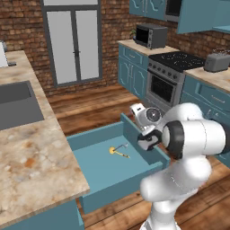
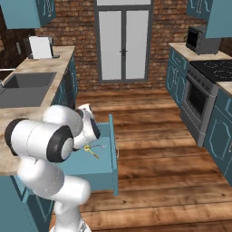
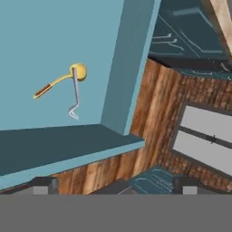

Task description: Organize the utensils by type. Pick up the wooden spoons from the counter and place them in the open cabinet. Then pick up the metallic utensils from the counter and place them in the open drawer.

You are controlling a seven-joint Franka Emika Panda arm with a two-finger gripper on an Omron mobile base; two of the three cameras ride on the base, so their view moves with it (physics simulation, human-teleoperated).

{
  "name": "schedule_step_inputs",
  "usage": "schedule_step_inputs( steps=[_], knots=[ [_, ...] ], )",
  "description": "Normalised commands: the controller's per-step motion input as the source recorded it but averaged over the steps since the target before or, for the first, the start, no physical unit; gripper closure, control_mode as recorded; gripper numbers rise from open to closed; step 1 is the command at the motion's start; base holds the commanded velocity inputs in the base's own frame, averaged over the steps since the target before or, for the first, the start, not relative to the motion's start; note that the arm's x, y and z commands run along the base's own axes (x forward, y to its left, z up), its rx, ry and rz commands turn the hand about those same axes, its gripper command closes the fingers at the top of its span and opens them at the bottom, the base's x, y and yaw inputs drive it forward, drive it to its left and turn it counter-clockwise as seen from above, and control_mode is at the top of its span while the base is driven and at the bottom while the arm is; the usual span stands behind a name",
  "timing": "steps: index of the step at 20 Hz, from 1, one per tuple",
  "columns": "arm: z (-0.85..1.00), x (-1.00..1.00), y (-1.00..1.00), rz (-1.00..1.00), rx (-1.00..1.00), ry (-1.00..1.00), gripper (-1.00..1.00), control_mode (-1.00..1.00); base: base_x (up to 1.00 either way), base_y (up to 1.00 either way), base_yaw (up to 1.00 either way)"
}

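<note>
The open drawer (image 1: 96, 168) stands pulled out from under the counter (image 1: 31, 152). On its teal floor lie two metallic utensils: a thin silver one (image 3: 74, 97) and one with a yellow rounded end (image 3: 78, 71), touching at that end; they also show as a small pair (image 1: 117, 151) (image 2: 93, 150). My gripper (image 3: 115, 186) hangs over the drawer's outer corner, open, its fingertips (image 3: 43, 186) wide apart with nothing between them. The hand (image 1: 147, 134) sits at the drawer's right side. The open cabinet (image 1: 197, 18) hangs at the upper right. The wooden spoons are out of view.
A sink (image 1: 18, 105) is set into the counter on the left. Across the wooden floor (image 2: 154, 149) stand a stove (image 1: 168, 81), a microwave (image 1: 150, 36) and a toaster (image 1: 217, 62). A glass double door (image 2: 123, 43) closes the far wall.
</note>
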Motion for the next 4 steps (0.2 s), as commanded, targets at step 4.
schedule_step_inputs(
  steps=[4],
  knots=[
    [1.0,0.06,-0.02,-0.07,0.09,-0.12,-1.0,-1.0,0.0,0.0,0.0]
  ],
)
